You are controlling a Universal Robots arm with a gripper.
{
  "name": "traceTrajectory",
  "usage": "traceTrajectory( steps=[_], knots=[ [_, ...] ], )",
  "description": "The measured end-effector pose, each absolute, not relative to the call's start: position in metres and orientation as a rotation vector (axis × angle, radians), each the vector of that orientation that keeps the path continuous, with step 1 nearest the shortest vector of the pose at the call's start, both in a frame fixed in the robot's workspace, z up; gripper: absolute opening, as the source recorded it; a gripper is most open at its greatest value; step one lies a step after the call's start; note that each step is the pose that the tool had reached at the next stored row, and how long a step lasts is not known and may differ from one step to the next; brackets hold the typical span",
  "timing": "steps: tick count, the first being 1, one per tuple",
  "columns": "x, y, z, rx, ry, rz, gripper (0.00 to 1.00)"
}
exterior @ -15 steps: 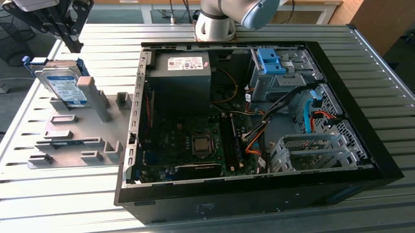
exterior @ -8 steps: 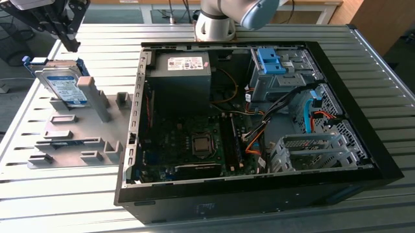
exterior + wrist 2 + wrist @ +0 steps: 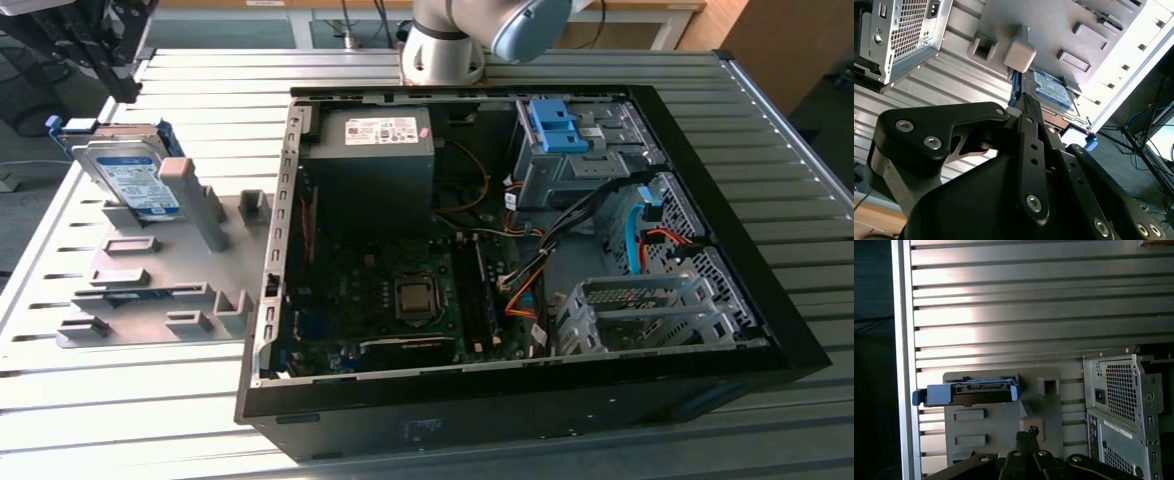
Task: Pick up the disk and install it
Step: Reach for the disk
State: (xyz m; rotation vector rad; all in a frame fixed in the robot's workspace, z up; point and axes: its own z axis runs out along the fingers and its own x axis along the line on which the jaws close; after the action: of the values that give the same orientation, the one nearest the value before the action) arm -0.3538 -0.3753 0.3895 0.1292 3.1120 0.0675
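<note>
One disk (image 3: 127, 172), one open computer case (image 3: 534, 412), one grey holder plate (image 3: 134, 326) — one robot arm (image 3: 461, 40).

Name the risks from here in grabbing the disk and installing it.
The disk stands tilted in the grey holder, with a post right beside it; a gripper arriving off-angle could knock or jam it. Loose cables run beside the drive bay and might snag it.
</note>
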Motion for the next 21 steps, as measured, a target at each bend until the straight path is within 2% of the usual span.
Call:
traceTrajectory(
  steps=[21],
  knots=[
    [-0.410,-0.357,0.381,0.143,3.134,0.066,0.11]
  ],
)
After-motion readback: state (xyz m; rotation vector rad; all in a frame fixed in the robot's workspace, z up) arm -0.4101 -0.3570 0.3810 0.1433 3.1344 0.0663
